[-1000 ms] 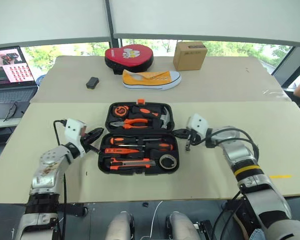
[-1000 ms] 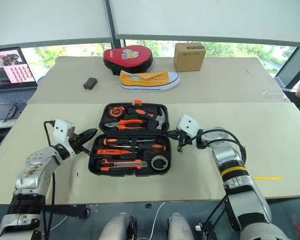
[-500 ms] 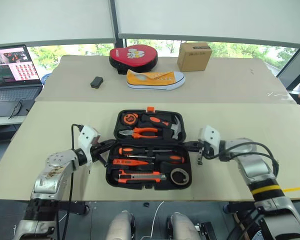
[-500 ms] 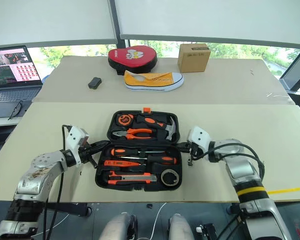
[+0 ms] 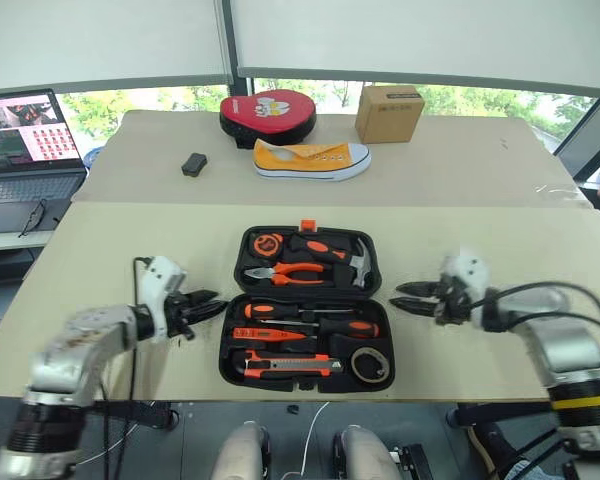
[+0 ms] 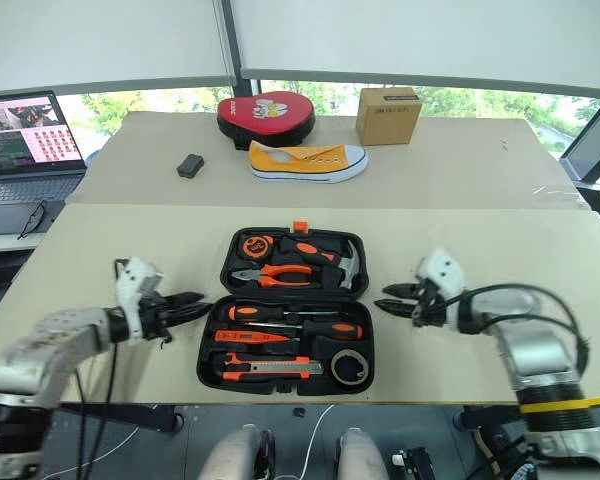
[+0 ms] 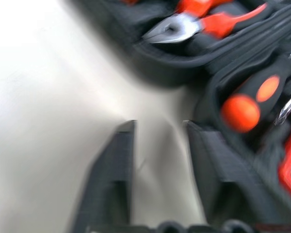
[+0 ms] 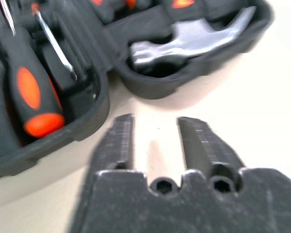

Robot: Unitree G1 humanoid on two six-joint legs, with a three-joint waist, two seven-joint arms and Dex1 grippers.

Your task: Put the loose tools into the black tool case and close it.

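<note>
The black tool case [image 5: 230,345] lies open on the table's near half, lid half away from me with the orange latch [image 5: 307,225] on its far rim. In the near half rest two screwdrivers [image 5: 280,310], a small orange tester [image 5: 260,333], the utility knife [image 5: 290,367] and the tape roll [image 5: 371,366]. My left gripper [image 5: 205,302] hovers just off the case's left side, open and empty, with table showing between its fingers [image 7: 116,165]. Off the right side my right gripper [image 5: 405,297] is open and empty too, fingers [image 8: 117,141] aimed at the case wall.
Pliers [image 5: 290,270], a hammer [image 5: 355,262] and a tape measure [image 5: 270,243] fill the lid half. On the far table sit a red-and-black round pad [image 5: 268,115], a yellow shoe [image 5: 312,158], a cardboard box [image 5: 390,112] and a small black box [image 5: 193,164]. A laptop [image 5: 30,135] stands at left.
Both grippers were shut against the case's sides; they have drawn outward away from it and opened. The camera has shifted slightly.
</note>
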